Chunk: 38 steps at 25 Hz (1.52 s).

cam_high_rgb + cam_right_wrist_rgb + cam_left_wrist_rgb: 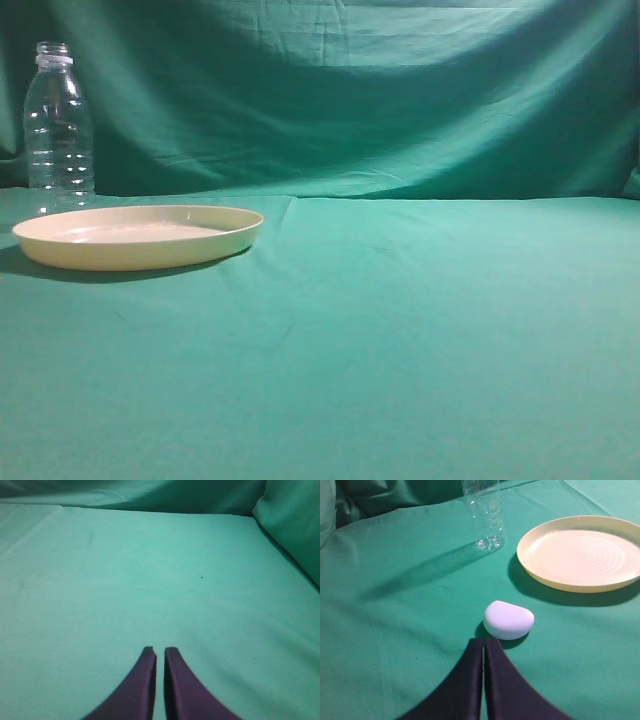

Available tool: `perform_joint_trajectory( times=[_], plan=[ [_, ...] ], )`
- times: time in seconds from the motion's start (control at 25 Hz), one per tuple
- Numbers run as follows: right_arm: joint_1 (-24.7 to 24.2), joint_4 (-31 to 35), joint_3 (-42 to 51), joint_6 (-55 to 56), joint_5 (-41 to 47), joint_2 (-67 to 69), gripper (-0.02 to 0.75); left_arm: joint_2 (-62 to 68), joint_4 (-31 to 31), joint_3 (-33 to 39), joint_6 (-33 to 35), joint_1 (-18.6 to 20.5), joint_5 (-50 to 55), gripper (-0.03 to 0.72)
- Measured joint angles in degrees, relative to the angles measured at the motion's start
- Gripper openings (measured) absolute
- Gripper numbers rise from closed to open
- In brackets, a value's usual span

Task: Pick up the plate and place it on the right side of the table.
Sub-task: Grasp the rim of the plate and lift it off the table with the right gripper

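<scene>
The pale cream-yellow plate (137, 236) lies flat on the teal-green table (400, 330) at the left in the exterior view. It also shows in the left wrist view (582, 552), at the upper right. My left gripper (484, 641) is shut and empty, hovering above the cloth, well short of the plate. My right gripper (160, 652) is shut and empty over bare green cloth (150, 570). Neither gripper shows in the exterior view.
A clear plastic bottle (58, 130) stands upright behind the plate; it also shows in the left wrist view (485, 515). A small white rounded object (508, 619) lies on the cloth just ahead of my left fingertips. A green cloth backdrop (350, 90) rises behind the table.
</scene>
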Motion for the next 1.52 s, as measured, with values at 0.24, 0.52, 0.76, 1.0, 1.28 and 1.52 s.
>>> perform_joint_trajectory(
  times=[0.24, 0.52, 0.76, 1.0, 1.28, 1.52],
  plan=[
    [0.0, 0.0, 0.0, 0.0, 0.0, 0.0, 0.048, 0.0, 0.0, 0.0, 0.0, 0.0, 0.0, 0.000],
    [0.0, 0.1, 0.0, 0.0, 0.0, 0.0, 0.048, 0.0, 0.0, 0.0, 0.0, 0.0, 0.0, 0.000],
    [0.0, 0.1, 0.1, -2.2, -3.2, 0.0, 0.048, 0.0, 0.0, 0.0, 0.0, 0.0, 0.0, 0.000],
    [0.0, 5.4, 0.1, 1.7, -23.1, 0.0, 0.048, 0.0, 0.0, 0.0, 0.0, 0.0, 0.0, 0.000],
    [0.0, 2.7, -5.6, 18.8, -27.9, 1.8, 0.048, 0.0, 0.0, 0.0, 0.0, 0.0, 0.0, 0.000],
    [0.0, 1.1, -21.3, 18.7, -7.4, 16.6, 0.048, 0.0, 0.0, 0.0, 0.0, 0.0, 0.0, 0.000]
  ],
)
